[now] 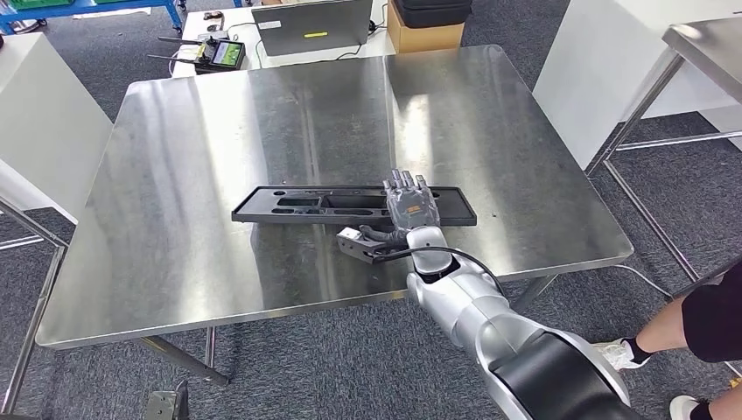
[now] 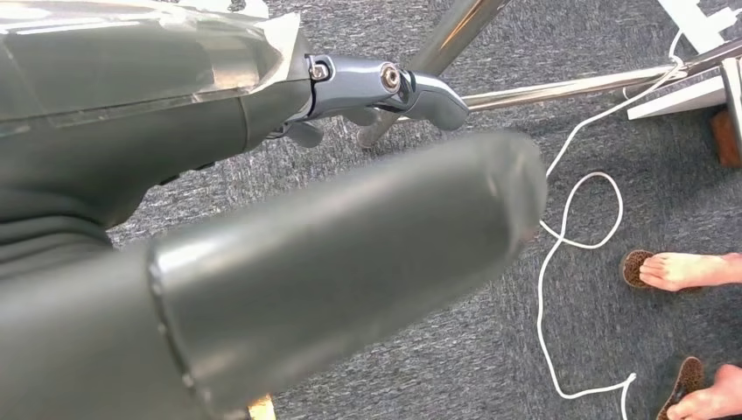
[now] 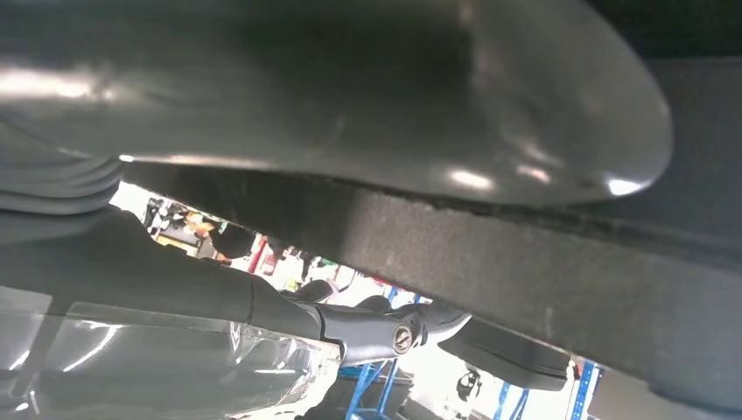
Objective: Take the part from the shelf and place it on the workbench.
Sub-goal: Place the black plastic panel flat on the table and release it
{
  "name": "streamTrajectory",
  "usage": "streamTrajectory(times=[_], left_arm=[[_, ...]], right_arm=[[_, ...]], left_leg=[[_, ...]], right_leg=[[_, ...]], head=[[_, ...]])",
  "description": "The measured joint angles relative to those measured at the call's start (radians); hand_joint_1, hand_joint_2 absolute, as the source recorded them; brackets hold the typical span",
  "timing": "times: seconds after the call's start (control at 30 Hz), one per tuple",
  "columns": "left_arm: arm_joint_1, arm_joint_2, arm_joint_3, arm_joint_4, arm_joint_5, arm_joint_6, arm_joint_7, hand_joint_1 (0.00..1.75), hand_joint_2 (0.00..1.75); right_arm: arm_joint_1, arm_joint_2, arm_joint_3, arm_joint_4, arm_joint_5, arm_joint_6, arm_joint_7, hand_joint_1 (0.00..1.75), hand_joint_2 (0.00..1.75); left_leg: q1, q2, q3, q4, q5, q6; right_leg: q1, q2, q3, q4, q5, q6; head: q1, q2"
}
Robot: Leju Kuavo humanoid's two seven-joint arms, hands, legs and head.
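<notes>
1. Part (image 1: 350,206): long black tray-like moulding, tilted over the middle of the steel table (image 1: 175,262), near edge raised. Near edge looks held up off the table by the right thumb.
2. Right hand (image 1: 409,210): over the part's right portion, palm down, fingers (image 1: 402,182) reaching across its far edge. In the right wrist view the dark part (image 3: 560,289) sits right against the thumb (image 3: 350,87), but the hand is open and still props up the part's near edge.
3. Left hand (image 2: 262,219): hangs low beside the table, wrist view looks down at carpet. Thumb and one finger (image 2: 411,87) stick out apart, nothing between them, so fingers spread and empty.
4. Progress, my read: pick from shelf done, carry done, part is not yet fully down on the table. Task nearly finished.
5. Left to do: let the near edge down, lift the right hand off without dragging the part.
6. Risk: part is long and light-looking, fingers hooked over the far edge could tug it sideways on the slick steel on pull-away.
7. Beyond the fingers, at the table's far side: a laptop (image 1: 313,26), a handheld controller (image 1: 219,54), a cardboard box (image 1: 424,35).
8. A person's leg and shoe (image 1: 623,352) right of the right arm; bare feet (image 2: 678,269) and a white cable (image 2: 577,227) on the carpet, seen past the left hand.
</notes>
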Motion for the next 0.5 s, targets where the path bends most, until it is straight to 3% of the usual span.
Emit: streamTrajectory(times=[0.1, 0.3, 0.5], left_arm=[[0.0, 0.0, 0.005, -0.002, 0.0, 0.0, 0.0, 0.0, 0.0], [0.0, 0.0, 0.011, -0.007, -0.005, 0.0, 0.0, 0.0, 0.0], [0.001, 0.0, 0.013, -0.011, -0.011, 0.004, 0.0, 0.0, 0.0]], right_arm=[[0.001, 0.006, -0.005, -0.002, -0.013, -0.003, -0.021, 0.0, 0.0], [0.028, 0.055, -0.045, -0.035, -0.061, -0.049, -0.149, 0.0, 0.0], [0.043, 0.09, -0.063, -0.08, -0.061, -0.064, -0.167, 0.0, 0.0]], left_leg=[[0.0, 0.0, 0.0, 0.0, 0.0, 0.0], [0.0, 0.0, 0.0, 0.0, 0.0, 0.0], [0.0, 0.0, 0.0, 0.0, 0.0, 0.0]], right_leg=[[0.0, 0.0, 0.0, 0.0, 0.0, 0.0], [0.0, 0.0, 0.0, 0.0, 0.0, 0.0], [0.0, 0.0, 0.0, 0.0, 0.0, 0.0]], head=[[0.0, 0.0], [0.0, 0.0], [0.0, 0.0]])
